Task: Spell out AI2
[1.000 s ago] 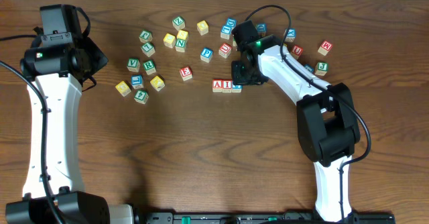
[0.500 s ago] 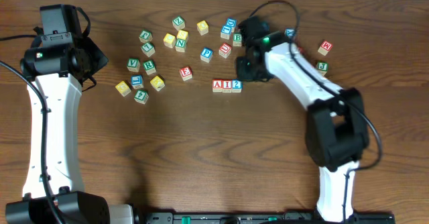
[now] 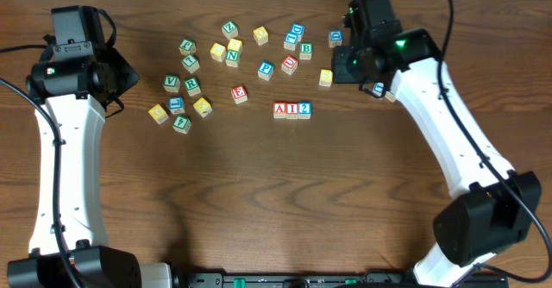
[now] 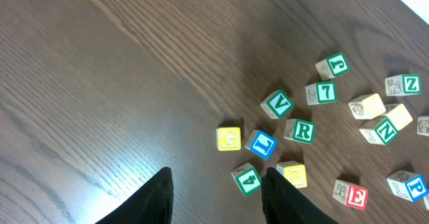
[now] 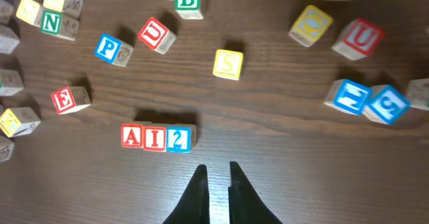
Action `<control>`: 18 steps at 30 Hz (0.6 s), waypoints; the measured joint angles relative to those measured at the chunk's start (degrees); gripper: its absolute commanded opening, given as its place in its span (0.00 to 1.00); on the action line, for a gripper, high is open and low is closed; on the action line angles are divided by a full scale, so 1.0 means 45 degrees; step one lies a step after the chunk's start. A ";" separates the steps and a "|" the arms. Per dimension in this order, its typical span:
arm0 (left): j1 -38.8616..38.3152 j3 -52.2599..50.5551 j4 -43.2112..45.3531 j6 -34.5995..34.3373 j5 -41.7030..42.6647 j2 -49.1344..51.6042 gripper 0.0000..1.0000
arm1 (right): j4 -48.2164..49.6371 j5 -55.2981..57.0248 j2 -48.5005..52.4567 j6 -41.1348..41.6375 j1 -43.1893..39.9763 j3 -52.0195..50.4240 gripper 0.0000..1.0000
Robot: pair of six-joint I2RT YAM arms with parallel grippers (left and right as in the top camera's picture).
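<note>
At center: cubes A [image 5: 131,137], I [image 5: 155,138], 2 [image 5: 177,139]

left arm [image 3: 65,150] stretched forward, jaws parted, empty, right arm [image 3: 442,107] angled inward, jaws closed

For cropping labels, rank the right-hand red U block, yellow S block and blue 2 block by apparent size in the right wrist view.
Largest: right-hand red U block.
Then: yellow S block and blue 2 block, which look about alike, so unranked.
</note>
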 measured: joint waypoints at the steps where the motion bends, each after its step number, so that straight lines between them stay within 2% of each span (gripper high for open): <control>1: 0.0000 0.0000 0.0000 0.0000 0.0000 0.0000 0.43 | -0.0049 0.0000 -0.0117 -0.0005 -0.0078 0.0000 0.07; 12: 0.0000 0.0000 0.0000 0.0000 0.0000 0.0000 0.43 | -0.0821 0.0000 -0.1205 -0.0010 -0.1001 0.0000 0.10; 13: 0.0000 0.0000 0.0005 -0.0005 0.0000 0.0000 0.49 | -0.0884 0.0010 -0.1205 -0.0010 -0.1088 0.0000 0.10; 18: 0.0000 0.0000 0.0597 0.0855 0.0675 0.0000 0.56 | -0.1093 0.0005 -0.1205 -0.0015 -0.1399 0.0000 0.11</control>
